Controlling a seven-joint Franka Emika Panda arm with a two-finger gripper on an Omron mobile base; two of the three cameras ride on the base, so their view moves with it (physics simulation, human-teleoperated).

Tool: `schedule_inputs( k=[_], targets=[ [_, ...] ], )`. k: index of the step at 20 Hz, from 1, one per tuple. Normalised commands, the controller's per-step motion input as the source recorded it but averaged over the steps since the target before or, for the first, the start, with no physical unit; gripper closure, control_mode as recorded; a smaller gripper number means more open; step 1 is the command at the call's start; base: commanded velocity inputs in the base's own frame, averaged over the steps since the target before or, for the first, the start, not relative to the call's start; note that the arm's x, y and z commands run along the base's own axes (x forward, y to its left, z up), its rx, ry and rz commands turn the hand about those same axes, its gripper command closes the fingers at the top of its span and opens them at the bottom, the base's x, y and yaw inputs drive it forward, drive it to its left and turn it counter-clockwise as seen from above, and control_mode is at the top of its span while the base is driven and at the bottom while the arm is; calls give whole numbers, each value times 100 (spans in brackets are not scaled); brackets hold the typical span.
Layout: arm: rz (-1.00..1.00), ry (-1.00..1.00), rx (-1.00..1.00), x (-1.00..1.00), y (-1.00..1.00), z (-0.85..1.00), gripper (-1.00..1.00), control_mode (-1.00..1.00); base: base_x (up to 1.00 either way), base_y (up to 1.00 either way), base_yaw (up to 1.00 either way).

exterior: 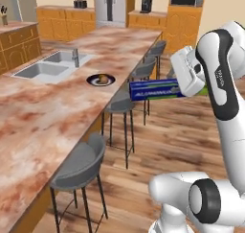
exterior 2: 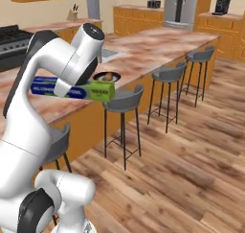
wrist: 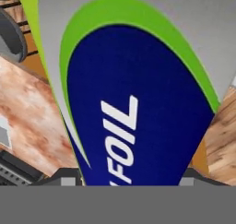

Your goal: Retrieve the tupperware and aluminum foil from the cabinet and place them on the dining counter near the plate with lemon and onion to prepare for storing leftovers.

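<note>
You see the aluminum foil held crosswise in the gripper, lying roughly level in the air. The fingers are closed on the box near its middle, so the dark blue length projects to one side of them and the green end to the other. In the hand view, the aluminum foil sits directly between the fingertips, with its white lettering facing the camera.

Beyond the fingers, you find the dining counter, with the box held off its edge, above the grey stools and the wooden floor. The plate rests on the counter near that edge, a short way from the blue end of the box. The onion sits on the plate. Farther from the fingers, the steel sink is set into the counter top.
</note>
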Motion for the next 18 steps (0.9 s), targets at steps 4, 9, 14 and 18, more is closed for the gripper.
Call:
schedule_inputs(
  k=[4,9,14,18],
  targets=[
    [0,0,0,0,0,0,100,100,100,-81,46],
    [0,0,0,0,0,0,100,100,100,-83,45],
    [0,0,0,0,0,0,100,100,100,-90,42],
    [0,0,0,0,0,0,100,100,99,-90,42]
  ],
)
